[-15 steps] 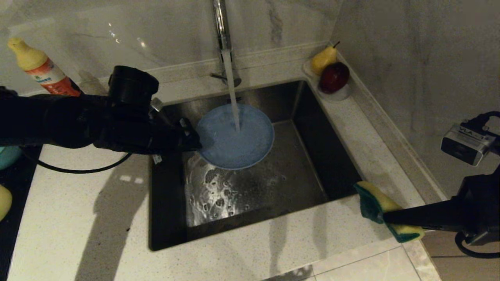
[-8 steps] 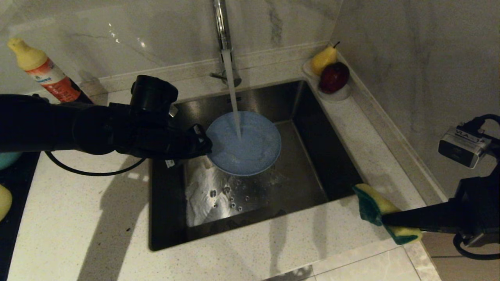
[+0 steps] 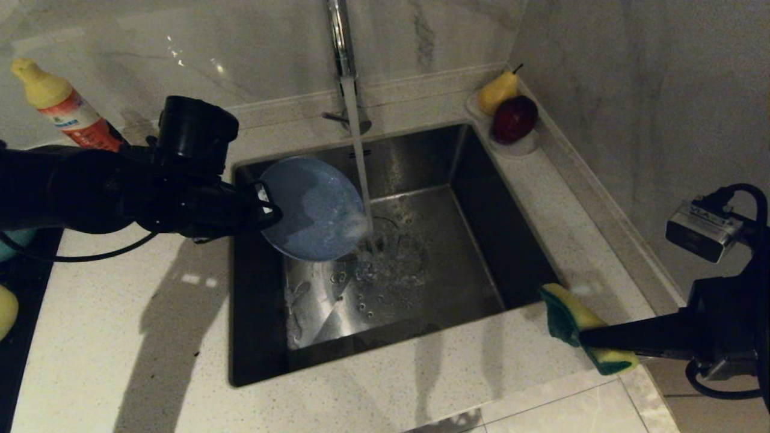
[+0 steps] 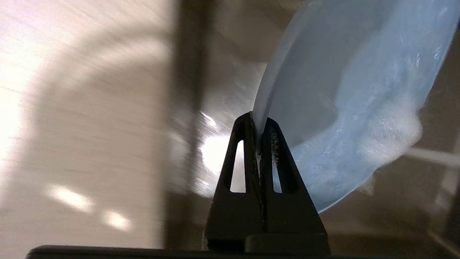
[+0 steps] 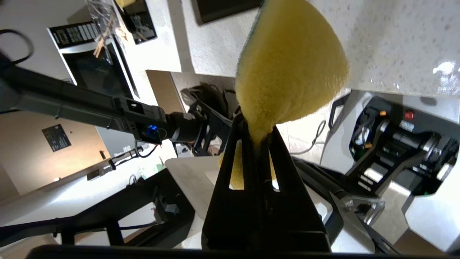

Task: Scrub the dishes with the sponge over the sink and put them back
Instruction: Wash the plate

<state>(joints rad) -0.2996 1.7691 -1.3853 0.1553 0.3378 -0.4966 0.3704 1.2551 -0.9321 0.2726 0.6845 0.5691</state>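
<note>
Since a moment ago I have swung the plate (image 3: pixel 307 207) back toward my left side of the sink (image 3: pixel 481 240) and tilted it somewhat — it was lying nearly flat under the tap's stream (image 3: pixel 358 162), and now only its right-hand edge catches the water. My left gripper (image 3: pixel 264 207) is clamped fully down on the plate's rim, fingers pinched tight either side of it, and suds slide down the tilted face. My right gripper (image 3: pixel 592 340) is squeezed shut on the sponge (image 3: pixel 571 322), which hangs over the front right corner of the surface (image 3: pixel 421 397), just off the sink's edge and well apart from the plate.

What the next move turns on, as I judge it: the plate's open face looks mostly up, toward my head camera. The left arm is the one to move — lifting the rinsed plate up and leftward out of the sink while my right stays put with the sponge.
</note>
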